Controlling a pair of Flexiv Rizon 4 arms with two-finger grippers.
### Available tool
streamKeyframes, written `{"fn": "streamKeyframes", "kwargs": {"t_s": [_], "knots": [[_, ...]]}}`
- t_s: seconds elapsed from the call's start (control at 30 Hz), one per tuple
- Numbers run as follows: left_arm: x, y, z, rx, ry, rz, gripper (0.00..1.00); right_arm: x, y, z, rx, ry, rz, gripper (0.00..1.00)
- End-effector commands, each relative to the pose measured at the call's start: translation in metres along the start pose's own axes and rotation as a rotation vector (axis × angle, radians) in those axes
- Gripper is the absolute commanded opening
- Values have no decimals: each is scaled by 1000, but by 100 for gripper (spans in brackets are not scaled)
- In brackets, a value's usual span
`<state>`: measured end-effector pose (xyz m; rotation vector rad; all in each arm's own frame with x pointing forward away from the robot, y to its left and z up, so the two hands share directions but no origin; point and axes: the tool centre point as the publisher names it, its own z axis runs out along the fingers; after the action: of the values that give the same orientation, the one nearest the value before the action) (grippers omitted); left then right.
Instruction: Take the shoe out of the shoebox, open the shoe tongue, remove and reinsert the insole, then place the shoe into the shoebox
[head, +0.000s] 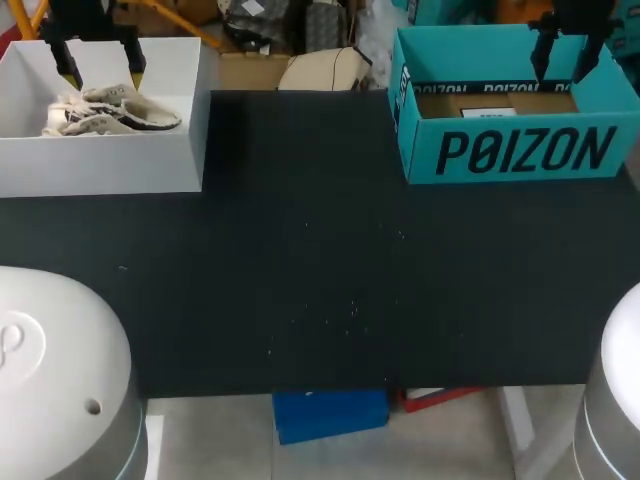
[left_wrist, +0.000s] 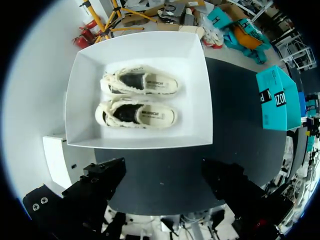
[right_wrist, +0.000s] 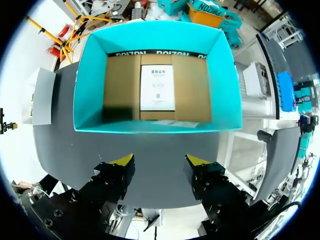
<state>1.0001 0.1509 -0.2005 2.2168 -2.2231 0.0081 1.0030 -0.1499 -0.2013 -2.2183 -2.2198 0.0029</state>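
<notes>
The left end effector (head: 100, 62), wide open and empty, may pinch both side-by-side shoes (left_wrist: 137, 97) beneath it or snag the white box (left_wrist: 200, 100).

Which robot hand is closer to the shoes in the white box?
The left. The left gripper hangs over the shoes in the white box; the right gripper is across the table, above the teal box.

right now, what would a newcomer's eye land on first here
The bright teal box at the far right of the table stands out, open, a white card on its floor. At the far left a white box holds a pair of cream shoes. An open gripper hangs above each: left gripper over the shoes, right gripper over the teal box.
</notes>
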Motion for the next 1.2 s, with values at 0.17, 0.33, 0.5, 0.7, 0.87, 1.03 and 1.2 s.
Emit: {"fn": "streamKeyframes", "kwargs": {"t_s": [0.17,0.33,0.5,0.7,0.87,1.03,1.2], "knots": [[0,0,0,-1,-2,-1,100,0,0,-1,1,-1,0,78],[0,0,0,-1,-2,-1,67,0,0,-1,1,-1,0,100],[0,0,0,-1,-2,-1,87,0,0,-1,1,-1,0,100],[0,0,0,-1,-2,-1,100,0,0,-1,1,-1,0,100],[0,0,0,-1,-2,-1,100,0,0,-1,1,-1,0,100],[0,0,0,-1,-2,-1,100,0,0,-1,1,-1,0,100],[0,0,0,-1,-2,-1,100,0,0,-1,1,-1,0,100]]}}
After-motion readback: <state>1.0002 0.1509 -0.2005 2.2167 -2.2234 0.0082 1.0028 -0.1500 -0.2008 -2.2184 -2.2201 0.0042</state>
